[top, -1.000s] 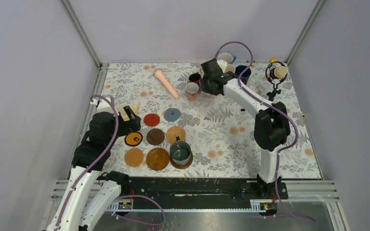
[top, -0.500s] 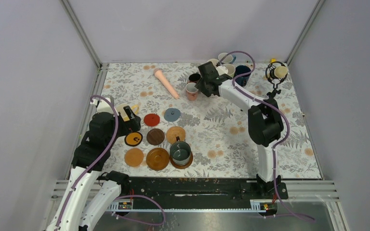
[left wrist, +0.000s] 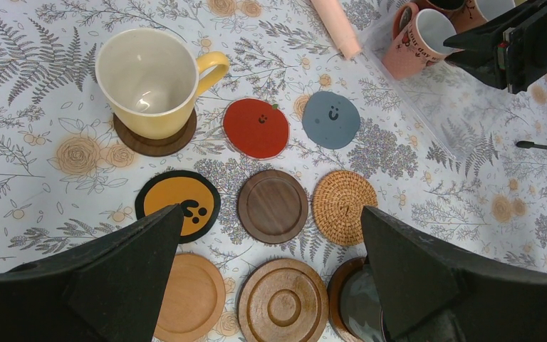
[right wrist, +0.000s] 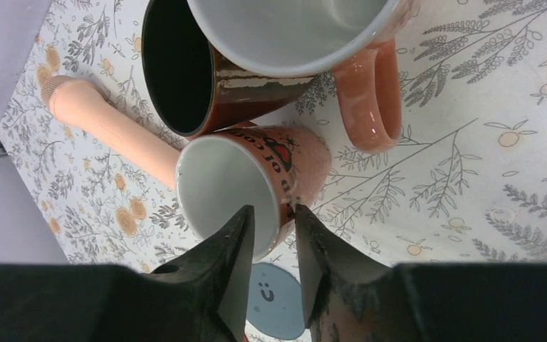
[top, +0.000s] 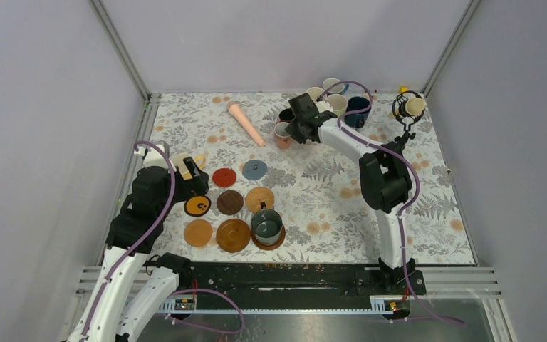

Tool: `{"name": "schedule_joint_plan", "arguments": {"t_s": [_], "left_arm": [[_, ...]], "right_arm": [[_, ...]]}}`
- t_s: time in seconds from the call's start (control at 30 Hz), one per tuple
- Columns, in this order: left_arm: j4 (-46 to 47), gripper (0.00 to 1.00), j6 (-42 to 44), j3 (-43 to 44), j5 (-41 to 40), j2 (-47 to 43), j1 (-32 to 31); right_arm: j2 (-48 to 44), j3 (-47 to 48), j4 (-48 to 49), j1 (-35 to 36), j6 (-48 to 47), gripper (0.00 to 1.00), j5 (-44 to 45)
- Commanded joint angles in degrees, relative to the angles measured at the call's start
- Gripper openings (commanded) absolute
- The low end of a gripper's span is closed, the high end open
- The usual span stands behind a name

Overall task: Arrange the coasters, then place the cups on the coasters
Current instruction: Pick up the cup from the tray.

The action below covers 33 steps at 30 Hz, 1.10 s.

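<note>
Several round coasters lie in rows: red (left wrist: 256, 128), grey-blue (left wrist: 331, 120), black with yellow (left wrist: 178, 203), dark brown (left wrist: 273, 205), woven (left wrist: 344, 205), orange wood (left wrist: 189, 296). A yellow cup (left wrist: 149, 78) stands on a dark coaster (left wrist: 155, 142). A dark green cup (top: 266, 226) sits on a brown coaster. My left gripper (left wrist: 271, 210) hangs wide open above the rows, holding nothing. My right gripper (right wrist: 273, 208) straddles the rim of a pink cup (right wrist: 285, 171), one finger inside and one outside, with a small gap left on the inner side.
A black cup (right wrist: 178, 71) and another pink cup (right wrist: 370, 92) crowd against the pink one. Cream (top: 336, 103) and navy (top: 358, 108) cups stand at the back. A long pink stick (top: 246, 123) lies left of them; a black tripod microphone (top: 407, 110) stands back right.
The right arm has swung left from the back cups to the pink cup, and its jaws have narrowed round the rim. The left arm has not moved.
</note>
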Motion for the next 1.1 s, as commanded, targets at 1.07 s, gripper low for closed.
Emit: {"name": "schedule_joint_plan", "arguments": {"t_s": [1.07], "left_arm": [[2.7, 0.99, 0.5, 0.4, -0.5, -0.5, -0.3]], "right_arm": [[-18.2, -9.3, 5.2, 1.7, -11.3, 0.00, -13.6]]}}
